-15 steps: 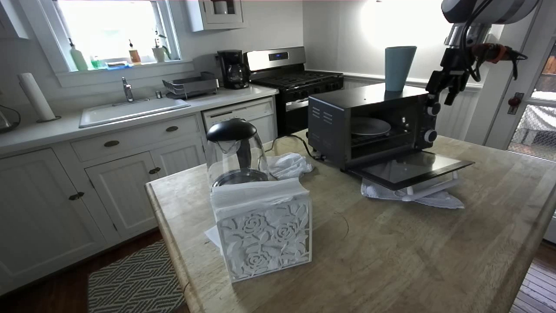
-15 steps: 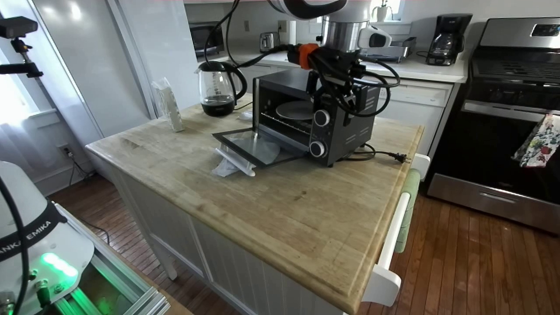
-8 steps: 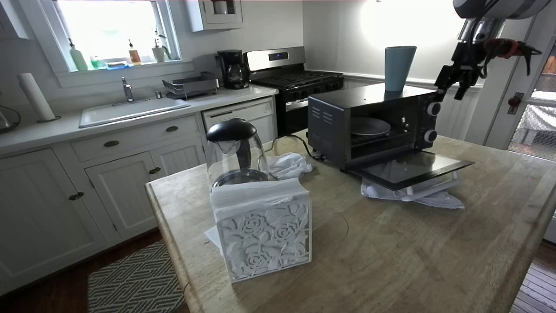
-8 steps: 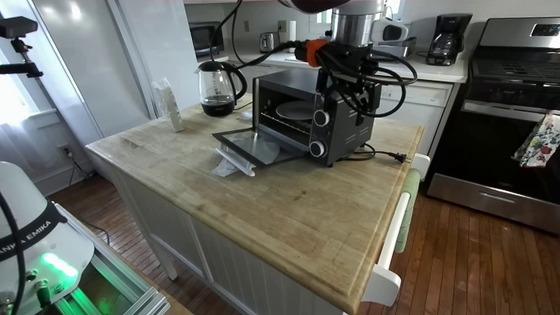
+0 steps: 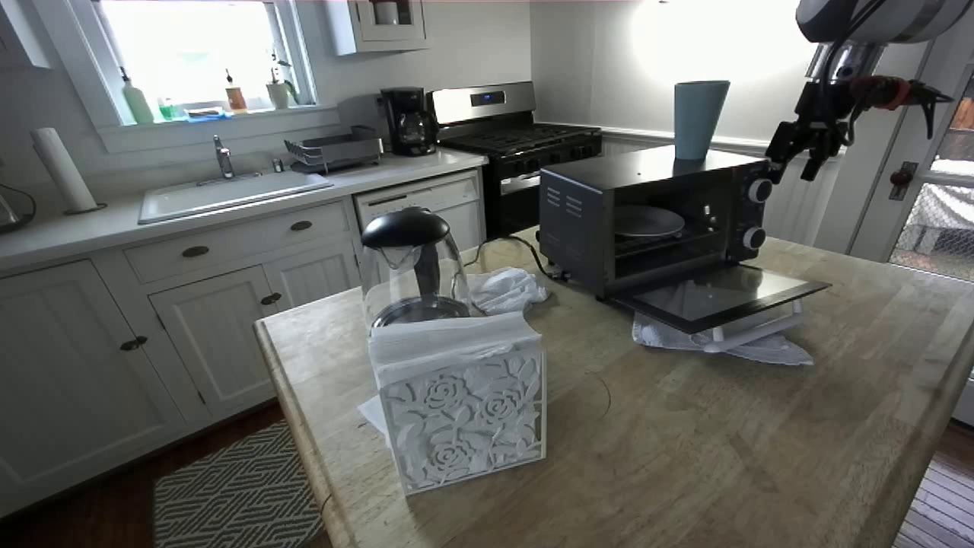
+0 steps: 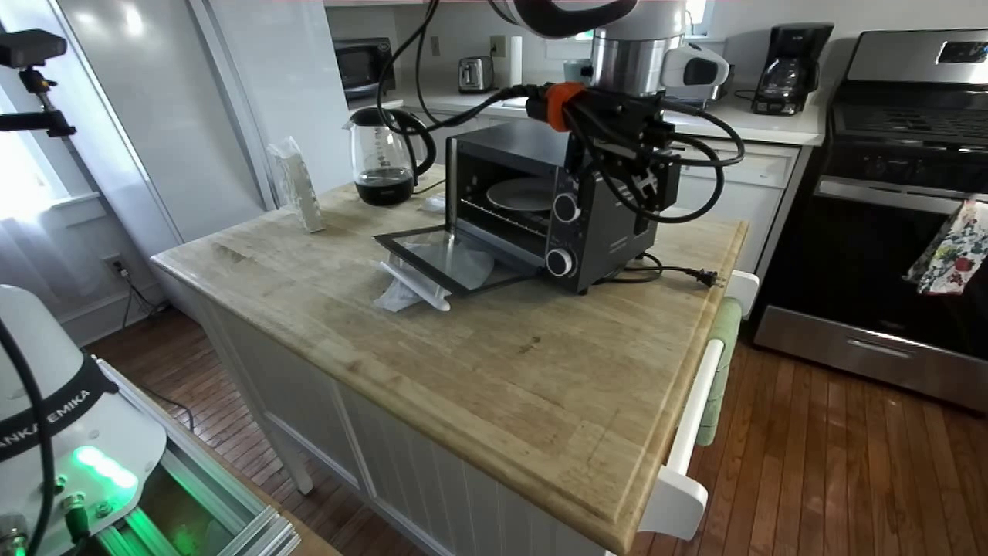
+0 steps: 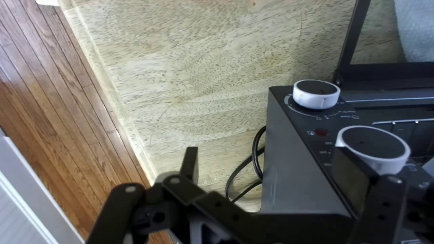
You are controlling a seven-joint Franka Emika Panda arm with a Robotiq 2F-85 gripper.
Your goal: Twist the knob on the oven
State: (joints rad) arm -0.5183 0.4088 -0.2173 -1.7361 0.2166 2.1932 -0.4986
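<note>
Wooden tabletop (image 6: pixel 455 355) bears the black oven (image 6: pixel 563 232), glass door (image 5: pixel 715 295) lowered, knobs (image 7: pixel 374 142) white-rimmed, pincer (image 5: pixel 792 173) spread wide

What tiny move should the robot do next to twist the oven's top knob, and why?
Probably shift the open gripper toward the wrist view's right, so the top knob sits between its fingers. Only one finger is by that knob; through the gap show the oven's side and the table.

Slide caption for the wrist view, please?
Wrist view: open gripper at the oven, one finger partly hiding the nearer knob; contact unclear.
</note>
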